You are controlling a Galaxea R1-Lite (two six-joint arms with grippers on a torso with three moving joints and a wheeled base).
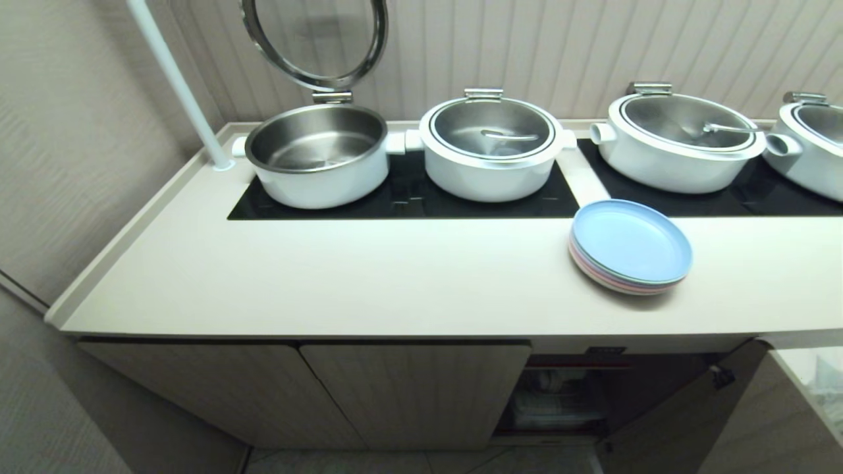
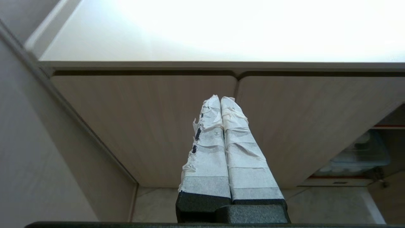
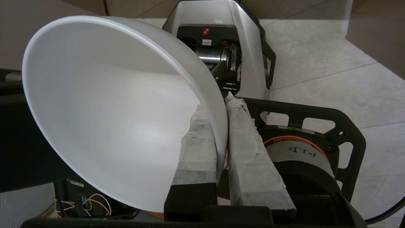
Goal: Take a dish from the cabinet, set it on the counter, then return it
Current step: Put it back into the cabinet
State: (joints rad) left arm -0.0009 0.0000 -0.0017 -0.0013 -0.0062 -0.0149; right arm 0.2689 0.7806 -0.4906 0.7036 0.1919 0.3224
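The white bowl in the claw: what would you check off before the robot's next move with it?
1. Grip: ok. The right claw is shut on the white bowl, one finger inside the rim, one outside.
2. Landing spot: ok. The counter has bare surface to the left of the stack of plates.
3. Way back: ok. The cabinet has its right-hand door standing open.
4. Shelf room inside: cannot tell; the interior is dim and only partly shown.
5. Other arm: ok. The left claw is shut on nothing, down in front of the closed doors.
6. Bowl's height against the counter: cannot tell; neither arm shows in the head view.
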